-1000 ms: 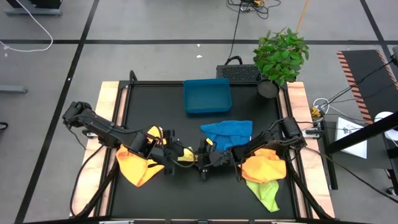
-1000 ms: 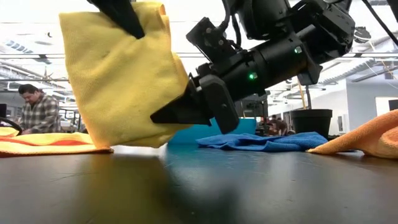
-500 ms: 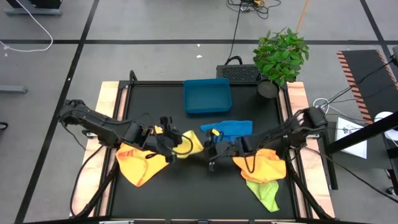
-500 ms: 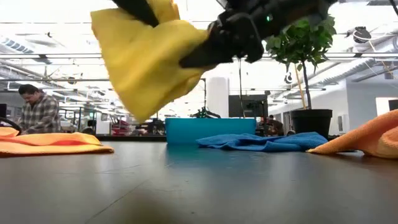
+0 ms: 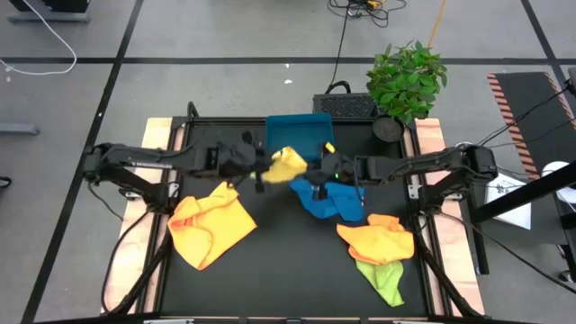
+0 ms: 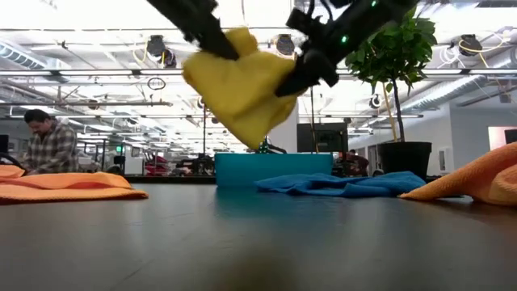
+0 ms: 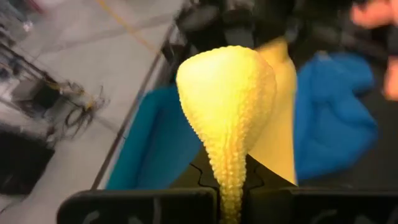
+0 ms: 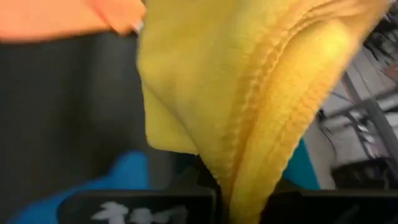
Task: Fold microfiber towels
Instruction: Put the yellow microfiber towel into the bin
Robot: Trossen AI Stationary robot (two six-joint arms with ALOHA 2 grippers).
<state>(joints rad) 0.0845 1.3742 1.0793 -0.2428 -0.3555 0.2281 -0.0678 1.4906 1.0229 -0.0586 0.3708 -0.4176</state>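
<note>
- Pale yellow towel (image 5: 290,163) held up off the desk (image 5: 270,261) between both arms, hanging in a bunched point in the low view, above the near edge of the blue tray (image 5: 300,129).
- Left tool (image 5: 262,167) pressed together on the yellow towel at its 9 o'clock side; cloth pinched between the fingers in the left wrist view.
- Right tool (image 5: 317,175) pressed together on the same towel at its 3 o'clock side; folded hem clamped between the fingers in the right wrist view.
- Blue towel (image 5: 329,198) crumpled on the desk at about 5 o'clock from the yellow one, just under the right arm.
- Orange towel (image 5: 209,223) lying loose at 7 o'clock on the desk, well apart from the tools.
- Second orange towel (image 5: 378,239) bunched at 4 o'clock on the desk, with a lime green towel (image 5: 382,278) touching it at 6 o'clock.
- Potted plant (image 5: 405,83) at the desk's 1 o'clock corner.
- Person (image 6: 47,143) in a plaid shirt in the room beyond, seen in the low view.
</note>
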